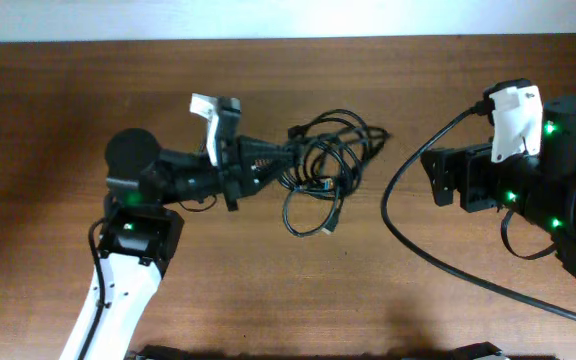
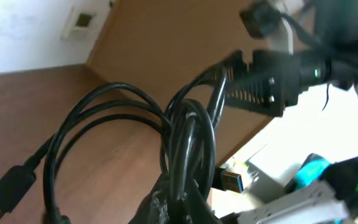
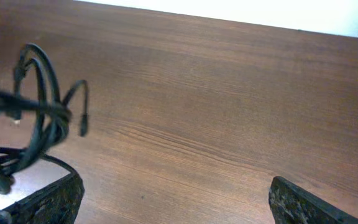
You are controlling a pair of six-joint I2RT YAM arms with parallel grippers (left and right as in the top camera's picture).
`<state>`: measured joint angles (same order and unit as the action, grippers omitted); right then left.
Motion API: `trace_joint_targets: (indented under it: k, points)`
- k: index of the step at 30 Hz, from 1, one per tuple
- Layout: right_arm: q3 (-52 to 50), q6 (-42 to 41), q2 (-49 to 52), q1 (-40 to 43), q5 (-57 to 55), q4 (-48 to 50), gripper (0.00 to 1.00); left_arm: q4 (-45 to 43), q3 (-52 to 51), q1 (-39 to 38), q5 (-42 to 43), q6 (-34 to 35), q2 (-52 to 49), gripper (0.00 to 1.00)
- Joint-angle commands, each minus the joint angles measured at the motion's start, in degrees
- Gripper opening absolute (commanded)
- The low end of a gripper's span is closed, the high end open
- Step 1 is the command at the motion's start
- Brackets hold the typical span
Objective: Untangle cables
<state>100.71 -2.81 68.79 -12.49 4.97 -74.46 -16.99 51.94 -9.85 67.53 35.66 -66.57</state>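
A tangle of black cables [image 1: 326,160] hangs from my left gripper above the brown table at centre, with loops and a USB plug hanging toward the front. My left gripper [image 1: 290,153] is shut on the bundle's left side. In the left wrist view the black strands [image 2: 185,143] run up from between my fingers, and a blue-tongued USB plug [image 2: 232,179] shows beside them. My right gripper [image 1: 430,175] is open and empty, to the right of the tangle and apart from it. In the right wrist view the cable loops [image 3: 36,118] sit at far left, beyond my spread fingers [image 3: 173,199].
A thick black cable [image 1: 418,240] from the right arm curves across the table's right side toward the front edge. The left arm's body [image 1: 138,230] occupies the left front. Bare wood lies between the tangle and the right gripper.
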Motion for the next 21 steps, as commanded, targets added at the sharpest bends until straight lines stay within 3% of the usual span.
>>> trace_joint_targets:
  k: [1, 3, 6, 8, 11, 12, 14, 21]
  points:
    - [0.61, -1.25, -0.59, -0.20, -0.04, 0.92, 0.96, -1.44, 0.39, 1.18, 0.74, 10.88, 0.07, 0.00]
    - [0.61, -0.39, -0.55, -0.20, 2.40, 1.95, 1.00, -4.35, 0.39, 1.18, 1.88, 13.42, 0.07, 0.00]
    - [0.61, 9.90, -0.15, -0.20, 13.46, 3.43, 1.00, -10.25, 0.39, 1.11, 3.78, 16.61, 0.07, 0.00]
    - [0.61, 11.69, 0.26, -0.20, 14.53, 4.09, 1.00, -10.45, 0.39, 1.11, 3.76, 17.70, 0.07, 0.00]
    - [0.61, 18.36, 0.48, -0.20, 20.20, 5.14, 0.90, -10.43, 0.39, 1.11, 3.91, 17.70, 0.07, 0.00]
    - [0.61, 20.72, 0.48, -0.20, 22.32, 5.11, 0.79, -10.43, 0.39, 1.11, 3.91, 17.70, 0.07, 0.00]
    - [0.61, 22.60, 0.48, -0.20, 22.91, 5.09, 0.71, -10.43, 0.39, 1.11, 3.98, 17.70, 0.07, 0.00]
    - [0.61, 31.98, 2.01, -0.20, 27.39, 6.10, 0.70, -11.61, 0.39, 0.50, 8.41, 17.68, 0.07, 0.00]
